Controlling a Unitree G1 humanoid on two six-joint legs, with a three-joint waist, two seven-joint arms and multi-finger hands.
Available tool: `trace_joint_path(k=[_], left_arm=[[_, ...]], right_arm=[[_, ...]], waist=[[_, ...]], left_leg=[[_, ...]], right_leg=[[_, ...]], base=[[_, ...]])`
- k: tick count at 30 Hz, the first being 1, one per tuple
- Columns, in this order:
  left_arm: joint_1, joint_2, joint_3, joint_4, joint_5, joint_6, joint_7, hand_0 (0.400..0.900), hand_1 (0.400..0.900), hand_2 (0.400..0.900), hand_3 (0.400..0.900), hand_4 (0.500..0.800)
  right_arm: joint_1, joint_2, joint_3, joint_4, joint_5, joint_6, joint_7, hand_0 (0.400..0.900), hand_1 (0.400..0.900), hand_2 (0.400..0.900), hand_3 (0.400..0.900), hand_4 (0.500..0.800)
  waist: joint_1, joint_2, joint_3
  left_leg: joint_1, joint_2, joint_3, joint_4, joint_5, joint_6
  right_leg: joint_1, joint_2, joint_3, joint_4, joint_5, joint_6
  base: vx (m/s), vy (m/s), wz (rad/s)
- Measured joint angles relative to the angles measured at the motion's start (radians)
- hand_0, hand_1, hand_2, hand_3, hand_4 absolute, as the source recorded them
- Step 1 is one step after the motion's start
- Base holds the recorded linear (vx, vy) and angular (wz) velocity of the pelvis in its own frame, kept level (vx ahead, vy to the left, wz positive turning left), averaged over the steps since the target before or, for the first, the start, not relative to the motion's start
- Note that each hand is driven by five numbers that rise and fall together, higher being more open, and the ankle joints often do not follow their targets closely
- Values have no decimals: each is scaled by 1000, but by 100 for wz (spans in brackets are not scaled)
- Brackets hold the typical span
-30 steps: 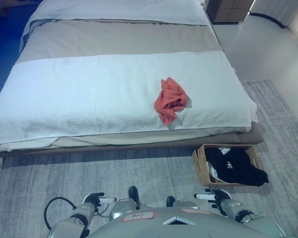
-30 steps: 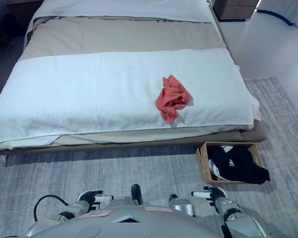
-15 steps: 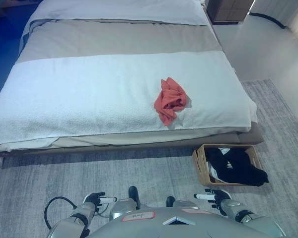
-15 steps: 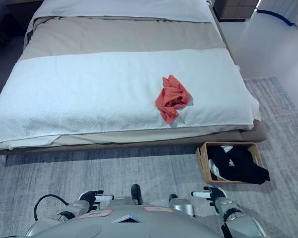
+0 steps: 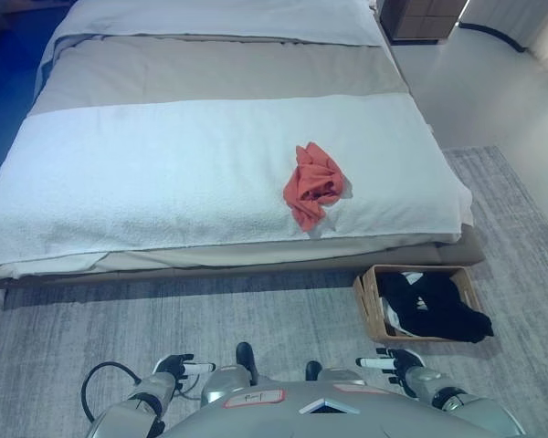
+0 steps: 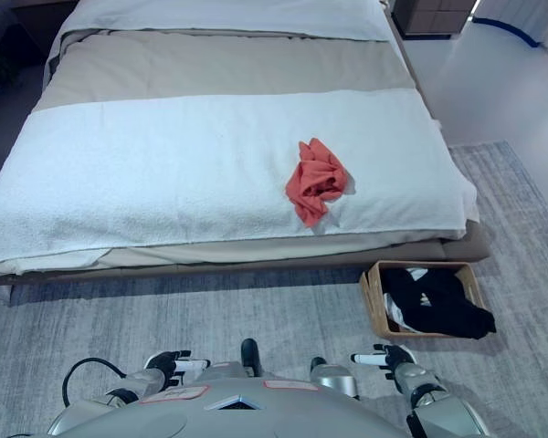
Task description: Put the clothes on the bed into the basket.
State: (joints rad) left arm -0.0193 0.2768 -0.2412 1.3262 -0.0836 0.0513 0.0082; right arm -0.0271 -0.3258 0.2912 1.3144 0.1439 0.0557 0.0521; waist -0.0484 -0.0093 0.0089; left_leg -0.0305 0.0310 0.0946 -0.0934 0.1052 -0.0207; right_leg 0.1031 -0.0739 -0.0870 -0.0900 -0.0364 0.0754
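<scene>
1. Left eye view shows a wide bed [image 5: 164,173] filling the upper part of the scene, with a white textured blanket [image 5: 119,192] spread across its near half and a beige cover [image 5: 219,71] beyond it.
2. Grey carpet [image 5: 164,319] covers the floor in front of the bed and runs on to its right.
3. A woven basket [image 5: 369,308] stands on the carpet just below the bed's near right corner, touching nothing on the bed.
4. Black clothing [image 5: 438,308] with a bit of white fills the basket and spills over its right rim.
5. A crumpled orange-red garment [image 5: 313,184] lies on the white blanket, right of centre and near the front edge, well apart from both hands.
6. The left hand [image 5: 175,369] sits low at the bottom left, fingers relaxed and extended, grasping nothing.
7. The right hand [image 5: 397,363] sits low at the bottom right, just below the basket, fingers likewise released and empty.
</scene>
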Motion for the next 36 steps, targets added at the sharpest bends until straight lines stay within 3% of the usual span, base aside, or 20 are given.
trace_joint_path(k=[11,13,14,15,17,18,20,22,24,27,28,30,36], left_arm=[[-33,-1,-17,-8,-1,-3,-5,900,900,900,900,800],[-47,-2,-17,-2,-2,-3,-8,900,900,900,900,800],[-76,0,-17,-8,-4,-7,-11,900,900,900,900,800],[-87,-4,-17,4,-11,-7,-11,900,900,900,900,800],[-131,-4,-17,6,-12,-7,-18,900,900,900,900,800],[-135,-5,-17,8,-13,-7,-19,900,900,900,900,800],[-112,-11,-18,11,-20,-3,-25,900,900,900,900,800],[-93,-12,-29,9,-20,-2,-28,900,900,900,900,800],[-80,-14,-41,11,-20,-2,-31,900,900,900,900,800],[-40,-22,-50,10,-20,3,-31,900,900,900,900,800],[-36,-21,-52,9,-20,4,-30,900,900,900,900,800],[-35,-8,-50,2,-20,3,-28,900,900,900,900,800],[-96,11,-45,-24,-20,-10,-21,900,900,900,900,800]], right_arm=[[-2,-4,0,0,1,-1,1,900,900,900,900,800],[-12,-9,0,-1,1,-2,2,900,900,900,900,800],[-20,-9,0,-1,1,-2,2,900,900,900,900,800],[-33,-13,0,1,2,-1,6,900,900,900,900,800],[-50,-17,0,-1,3,-1,5,900,900,900,900,800],[-51,-20,0,1,5,-2,5,900,900,900,900,800],[-56,-33,0,-2,7,-4,2,900,900,900,900,800],[-50,-45,0,0,7,-2,-2,900,900,900,900,800],[-49,-59,1,1,7,-2,-3,900,900,900,900,800],[-48,-71,1,1,8,-3,-3,900,900,900,900,800],[-45,-63,1,2,8,-4,-5,900,900,900,900,800],[-51,-40,12,-2,7,-16,0,900,900,900,900,800],[-71,-23,16,2,5,-23,14,900,900,900,900,800]], waist=[[-2,31,32],[1,43,68],[-4,35,90],[12,40,113],[24,23,151],[25,18,155],[25,22,153],[26,26,147],[28,39,147],[29,81,141],[26,71,148],[36,34,155],[53,-6,153]], left_leg=[[-52,13,-59,31,27,-31],[-97,11,-84,96,50,-80],[-131,-1,-99,144,58,-101],[-164,-8,-127,189,98,-151],[-218,-33,-194,258,156,-199],[-238,-36,-198,277,176,-210],[-253,-28,-168,289,170,-193],[-236,-22,-148,218,118,-138],[-226,-13,-144,138,104,-118],[-158,18,-156,15,106,-110],[-135,15,-143,10,107,-52],[-118,-6,-113,10,96,-43],[-94,-38,-50,48,17,0]], right_leg=[[-19,28,-43,5,-13,-20],[-27,35,-60,20,-25,-34],[-46,16,-56,33,-22,-46],[-47,26,-62,43,-30,-51],[-76,2,-61,81,-33,-80],[-77,-2,-64,78,-40,-91],[-57,8,-74,65,-36,-106],[-49,16,-79,55,-45,-124],[-49,28,-80,41,-42,-131],[-24,68,-53,8,-37,-106],[-12,64,-43,0,-33,-89],[-15,43,-9,1,-31,-54],[2,-11,50,6,-38,-23]], base=[[-39,-100,18],[-90,-132,10],[-104,-140,15],[-91,-150,21],[25,-130,23],[106,-83,12],[126,-46,1],[147,-6,-8],[161,31,-19],[193,60,-42],[150,63,-32],[203,121,-45],[264,270,-33]])
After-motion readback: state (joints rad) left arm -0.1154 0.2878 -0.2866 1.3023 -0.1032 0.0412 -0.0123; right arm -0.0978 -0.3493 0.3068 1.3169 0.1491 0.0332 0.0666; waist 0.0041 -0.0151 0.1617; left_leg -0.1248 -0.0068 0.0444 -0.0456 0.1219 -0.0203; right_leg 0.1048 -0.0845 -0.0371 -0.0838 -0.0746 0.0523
